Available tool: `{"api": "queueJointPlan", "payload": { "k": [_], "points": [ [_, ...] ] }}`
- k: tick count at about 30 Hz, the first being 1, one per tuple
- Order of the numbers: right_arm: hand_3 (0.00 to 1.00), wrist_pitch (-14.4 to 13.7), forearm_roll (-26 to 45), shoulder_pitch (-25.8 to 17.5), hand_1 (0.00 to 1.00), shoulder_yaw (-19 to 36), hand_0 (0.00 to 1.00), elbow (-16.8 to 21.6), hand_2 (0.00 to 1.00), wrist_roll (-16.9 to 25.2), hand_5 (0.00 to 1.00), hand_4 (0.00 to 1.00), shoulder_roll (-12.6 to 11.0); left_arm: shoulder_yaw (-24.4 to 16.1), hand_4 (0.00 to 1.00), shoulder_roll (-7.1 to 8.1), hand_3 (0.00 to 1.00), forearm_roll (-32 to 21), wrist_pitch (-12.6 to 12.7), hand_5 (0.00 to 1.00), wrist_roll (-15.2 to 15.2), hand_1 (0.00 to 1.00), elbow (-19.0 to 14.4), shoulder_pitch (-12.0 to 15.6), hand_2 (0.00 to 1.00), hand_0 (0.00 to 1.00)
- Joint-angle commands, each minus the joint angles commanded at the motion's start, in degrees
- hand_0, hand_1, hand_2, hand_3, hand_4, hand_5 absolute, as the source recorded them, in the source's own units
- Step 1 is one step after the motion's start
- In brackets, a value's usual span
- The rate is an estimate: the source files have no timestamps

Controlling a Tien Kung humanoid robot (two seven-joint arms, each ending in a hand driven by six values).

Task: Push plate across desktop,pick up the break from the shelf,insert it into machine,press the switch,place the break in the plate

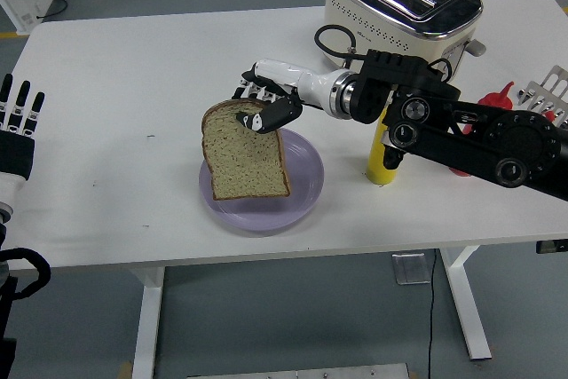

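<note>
A slice of brown bread [243, 153] hangs upright over the purple plate [300, 191], its lower edge at or just above the plate's surface. My right hand [259, 106] is shut on the top edge of the slice, thumb in front and fingers behind. The right arm reaches in from the right across the table. A cream toaster [401, 1] with two slots stands at the back right. My left hand [18, 126] rests at the left edge of the table, fingers straight and holding nothing.
A yellow squeeze bottle [382, 166] stands right of the plate, partly hidden by my right arm. A red bottle [493, 100] and a metal rack [550, 93] show behind the arm at the far right.
</note>
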Motion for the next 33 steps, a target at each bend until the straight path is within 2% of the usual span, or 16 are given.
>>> {"api": "queueJointPlan", "payload": {
  "k": [10, 11, 22, 23, 28, 29, 33],
  "points": [
    [0.508, -2.2, 1.2, -1.9, 0.336, 0.1, 0.302, -2.8, 0.426, 1.5, 0.002, 0.319, 0.6, 0.2, 0.721, -0.07, 0.773, 0.0, 0.0, 0.998, 0.0, 0.814, 0.0, 0.0, 0.875, 0.86],
    [0.52, -2.2, 1.2, -2.1, 0.385, 0.0, 0.297, -3.0, 0.455, 1.6, 0.002, 0.35, 0.6, 0.2, 0.721, -0.07, 0.773, 0.0, 0.0, 0.998, 0.0, 0.814, 0.0, 0.0, 0.875, 0.86],
    [0.533, -0.3, -1.6, -2.6, 0.415, -1.1, 0.298, -3.9, 0.476, 1.3, 0.002, 0.366, 0.8, 0.5, 0.721, -0.09, 0.773, 0.1, 0.0, 0.998, 0.1, 0.813, 0.0, 0.2, 0.875, 0.861],
    [0.567, 0.1, -1.9, -2.6, 0.456, -1.2, 0.331, -3.9, 0.512, 1.2, 0.053, 0.459, 0.8, 0.6, 0.72, -0.09, 0.773, 0.1, 0.0, 0.998, 0.1, 0.813, 0.0, 0.2, 0.875, 0.861],
    [0.567, 1.0, -2.9, -2.7, 0.456, -1.6, 0.331, -4.3, 0.512, 1.2, 0.053, 0.459, 1.0, 0.6, 0.72, -0.08, 0.773, 0.1, 0.0, 0.998, 0.2, 0.813, 0.0, 0.2, 0.875, 0.861],
    [0.601, 1.0, -3.0, -2.7, 0.484, -1.6, 0.371, -4.4, 0.529, 1.3, 0.092, 0.51, 1.0, 0.7, 0.721, -0.09, 0.772, 0.1, 0.0, 0.998, 0.2, 0.814, 0.0, 0.2, 0.875, 0.86],
    [0.601, 0.6, -4.1, -2.7, 0.484, -1.8, 0.371, -4.7, 0.529, 1.8, 0.092, 0.51, 1.1, 0.7, 0.721, -0.11, 0.772, 0.2, 0.0, 0.998, 0.2, 0.814, 0.0, 0.1, 0.875, 0.86]
  ]
}}
